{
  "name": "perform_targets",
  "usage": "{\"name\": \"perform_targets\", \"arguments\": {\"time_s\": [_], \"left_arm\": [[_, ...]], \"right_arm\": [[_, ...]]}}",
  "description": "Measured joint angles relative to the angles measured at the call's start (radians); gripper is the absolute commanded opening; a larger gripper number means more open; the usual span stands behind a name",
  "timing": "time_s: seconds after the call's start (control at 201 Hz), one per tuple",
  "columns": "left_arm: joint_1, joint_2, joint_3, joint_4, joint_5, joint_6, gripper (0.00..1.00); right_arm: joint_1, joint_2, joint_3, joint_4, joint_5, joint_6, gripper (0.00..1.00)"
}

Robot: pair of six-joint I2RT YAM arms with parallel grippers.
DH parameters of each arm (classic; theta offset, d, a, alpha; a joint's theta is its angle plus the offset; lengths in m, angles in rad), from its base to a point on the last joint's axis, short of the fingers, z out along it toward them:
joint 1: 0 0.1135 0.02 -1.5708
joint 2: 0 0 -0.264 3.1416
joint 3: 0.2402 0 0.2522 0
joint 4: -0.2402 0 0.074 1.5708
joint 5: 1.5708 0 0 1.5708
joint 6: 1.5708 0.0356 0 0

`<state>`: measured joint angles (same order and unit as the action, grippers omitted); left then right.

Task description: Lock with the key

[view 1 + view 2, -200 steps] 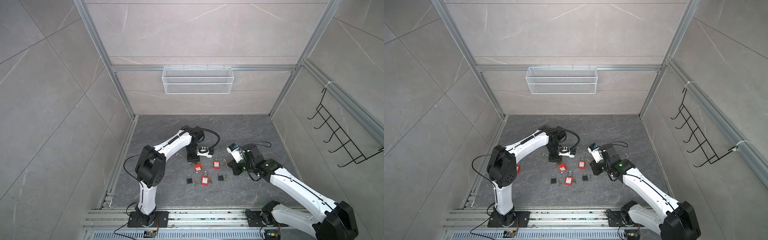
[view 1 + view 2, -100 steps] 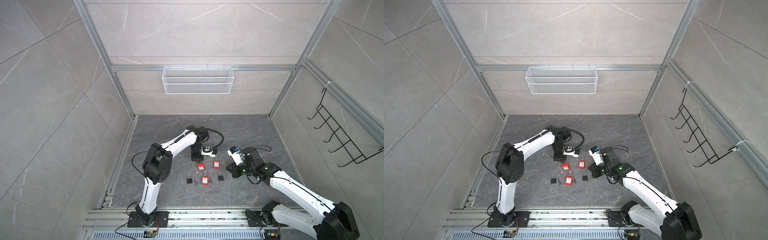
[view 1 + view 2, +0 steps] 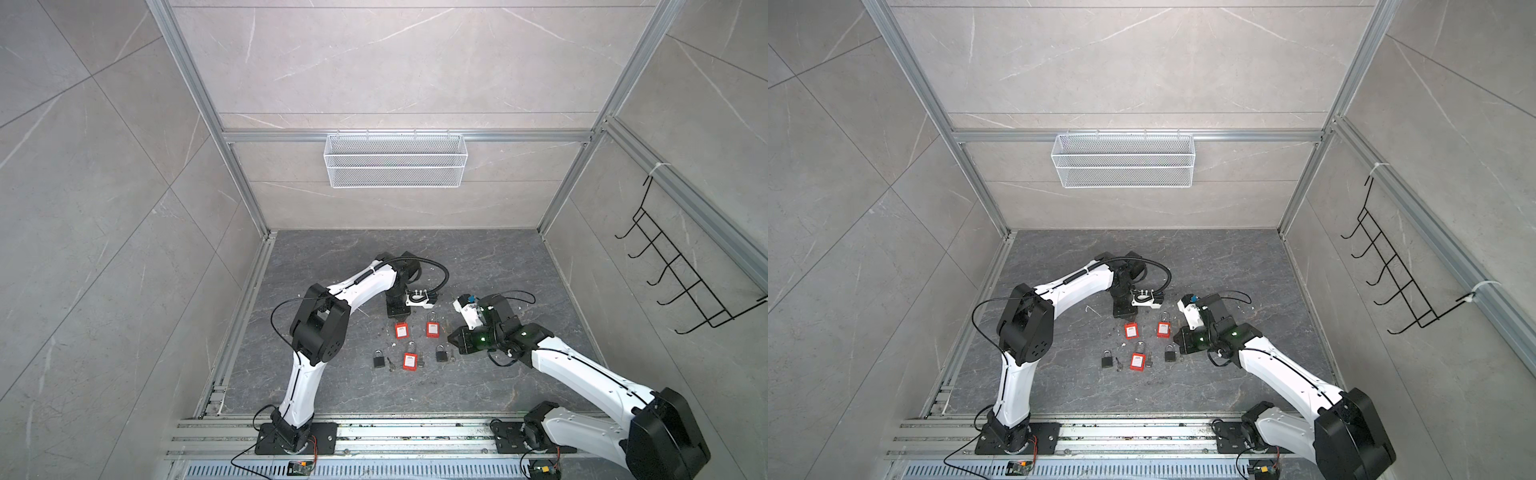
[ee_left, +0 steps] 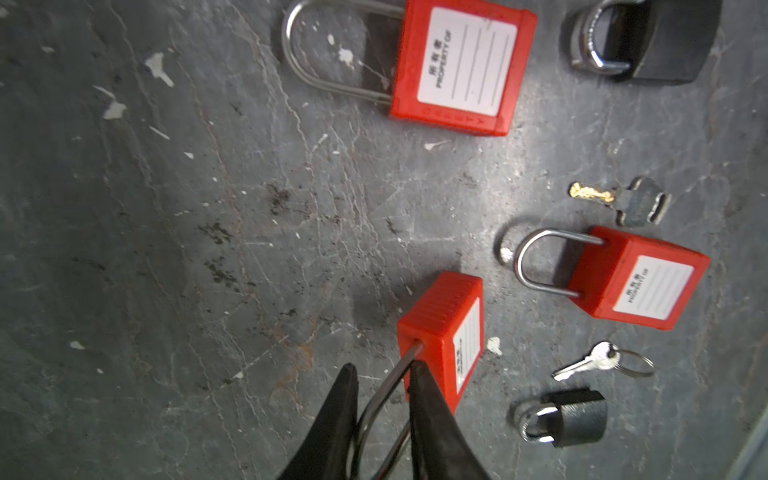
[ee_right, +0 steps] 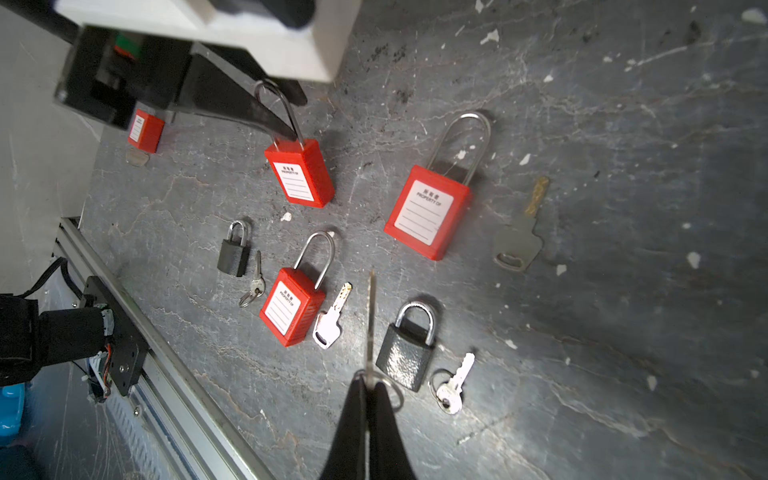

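1. Grey veined tiles wall the cell, and the work surface is a dark grey, scuffed stone floor slab. A white wire-mesh basket hangs on the back wall and a black wire hook rack on the right wall.
2. The left gripper reaches down over the far row of locks. Its black fingers stand slightly apart on either side of a steel shackle, with a gap showing on one side, so the grip is released.
3. That shackle belongs to a red plastic padlock with a white label, seen in both top views. Its body is tilted up rather than lying flat, with the bottom end towards the floor.
4. The right gripper is clenched on a thin silver key. The blade is seen edge-on past the fingertips, and a wire ring shows at the tips.
5. In the right wrist view the held key is seen between a second red padlock and a black metal padlock. I cannot tell how high above the floor it is.
6. A long-shackled red padlock lies flat just beside the tilted one, and a dull grey key with a brass blade lies near it.
7. A flat-headed silver key lies just beside the second red padlock. A smaller black padlock and the black metal padlock each have a small ringed key beside them.
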<state>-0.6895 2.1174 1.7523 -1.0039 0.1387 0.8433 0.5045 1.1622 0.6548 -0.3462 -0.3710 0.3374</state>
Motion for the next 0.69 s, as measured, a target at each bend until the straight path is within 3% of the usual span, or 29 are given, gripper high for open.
{"name": "perform_targets", "arguments": {"time_s": [0.134,0.179,0.368,0.538,0.692], "left_arm": [[0.013,0.0,-0.001,0.068,0.002,-0.032,0.33],[0.021,-0.002,-0.004,0.094,0.003,-0.042,0.39],[0.072,-0.074,-0.099,0.216,0.028,-0.117,0.41],[0.116,-0.252,-0.277,0.338,0.031,-0.237,0.42],[0.158,-0.512,-0.524,0.455,0.057,-0.391,0.43]], "right_arm": [[0.0,0.052,0.029,-0.001,-0.001,0.042,0.0],[0.0,0.073,0.047,-0.001,-0.001,0.057,0.0],[0.006,0.173,0.135,-0.008,-0.004,0.103,0.0],[0.027,0.288,0.231,-0.019,-0.003,0.139,0.0],[0.046,0.426,0.343,-0.045,0.008,0.166,0.0]]}}
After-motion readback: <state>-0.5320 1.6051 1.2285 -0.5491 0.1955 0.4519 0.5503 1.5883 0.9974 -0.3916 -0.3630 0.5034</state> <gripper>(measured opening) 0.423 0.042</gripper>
